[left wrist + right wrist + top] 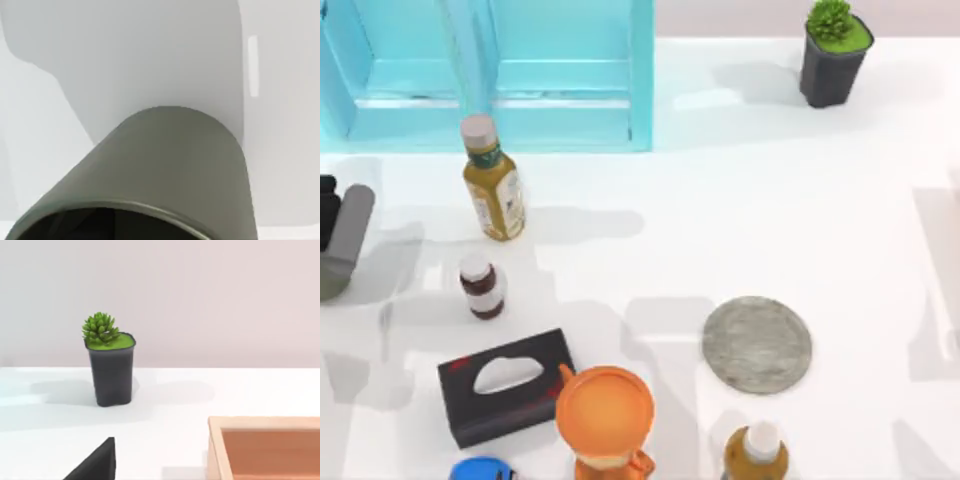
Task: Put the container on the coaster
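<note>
No legible text, brand, number or sign on any item.

Sauce bottle: pale label on the body with faint print, too small to read.
Pill bottle: white band label, no characters made out.
Second bottle at the near edge: cap and shoulder seen from above, label face hidden.
Tissue box: black with red marks on its sides, not readable as letters.
Container: plain grey-olive wall, no marking.
Coaster: mottled surface, no print.
Plant pot: plain black wall, no label.
Mug: plain orange.
</note>
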Available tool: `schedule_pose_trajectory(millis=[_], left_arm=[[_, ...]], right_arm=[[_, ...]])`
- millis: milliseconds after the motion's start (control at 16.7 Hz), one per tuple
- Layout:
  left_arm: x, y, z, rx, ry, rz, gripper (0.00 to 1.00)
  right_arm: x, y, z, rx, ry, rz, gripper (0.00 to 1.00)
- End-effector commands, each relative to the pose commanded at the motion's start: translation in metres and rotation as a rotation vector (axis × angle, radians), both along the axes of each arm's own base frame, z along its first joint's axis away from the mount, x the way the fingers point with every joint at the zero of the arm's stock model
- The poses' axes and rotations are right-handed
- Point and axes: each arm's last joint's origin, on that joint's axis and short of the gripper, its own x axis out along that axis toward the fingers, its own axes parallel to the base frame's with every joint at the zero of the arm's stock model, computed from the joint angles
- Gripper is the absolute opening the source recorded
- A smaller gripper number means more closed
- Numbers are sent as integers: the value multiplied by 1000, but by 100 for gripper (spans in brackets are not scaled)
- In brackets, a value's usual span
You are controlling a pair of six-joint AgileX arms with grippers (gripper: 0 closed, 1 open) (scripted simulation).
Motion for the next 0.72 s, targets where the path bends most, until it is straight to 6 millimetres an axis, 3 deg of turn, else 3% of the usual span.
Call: schedule_pose_trajectory(millis=[300, 720], left_arm=[[-1, 0, -4, 0, 3, 0, 100], [-1, 0, -4, 0, 3, 0, 47]], right_arm=[[0, 0, 0, 0, 0, 0, 100], [0, 0, 0, 0, 0, 0, 100]])
